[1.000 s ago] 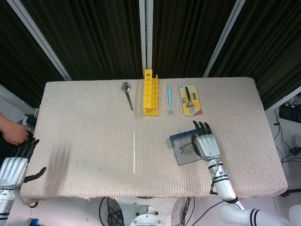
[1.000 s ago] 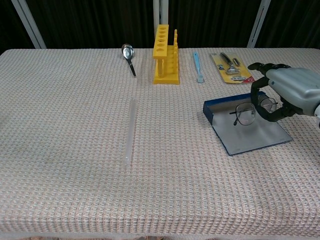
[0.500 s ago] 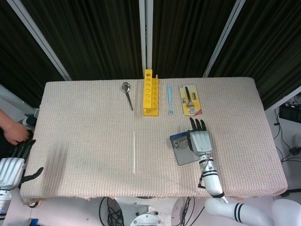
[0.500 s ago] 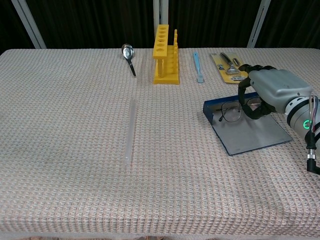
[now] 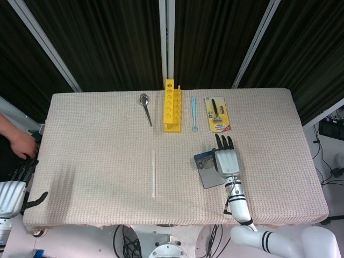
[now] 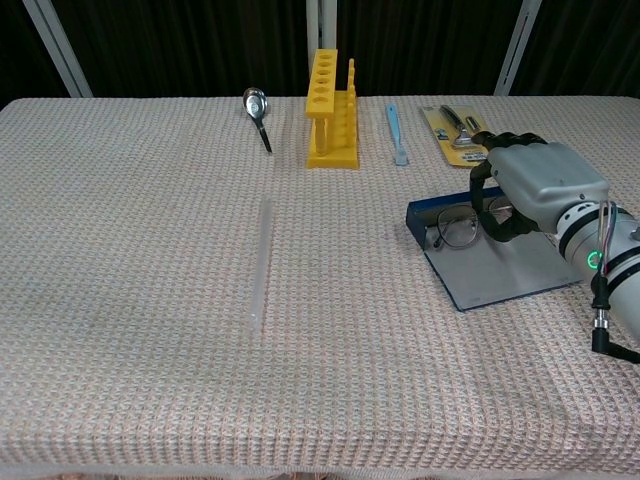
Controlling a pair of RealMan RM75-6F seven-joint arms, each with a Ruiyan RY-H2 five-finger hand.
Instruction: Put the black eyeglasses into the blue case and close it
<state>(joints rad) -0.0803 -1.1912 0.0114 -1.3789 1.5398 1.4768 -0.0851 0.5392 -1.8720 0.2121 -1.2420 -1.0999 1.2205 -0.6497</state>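
The black eyeglasses (image 6: 456, 228) hang low just inside the back wall of the open blue case (image 6: 510, 272), which lies flat at the table's right. My right hand (image 6: 535, 182) grips their right side with curled fingers; the left lens sticks out toward the case's left end. In the head view the right hand (image 5: 226, 159) covers most of the case (image 5: 207, 178), and only one lens of the eyeglasses (image 5: 203, 163) shows. My left hand (image 5: 13, 189) hangs off the table's front left corner, fingers apart, holding nothing.
Along the back stand a spoon (image 6: 257, 115), a yellow rack (image 6: 332, 110), a blue toothbrush (image 6: 397, 133) and a packaged razor (image 6: 462, 132). A clear tube (image 6: 262, 268) lies mid-table. A person's hand (image 5: 21, 144) shows at the left edge.
My right hand has carried the eyeglasses leftward and toward the case's back wall. My left hand has drifted slightly further left.
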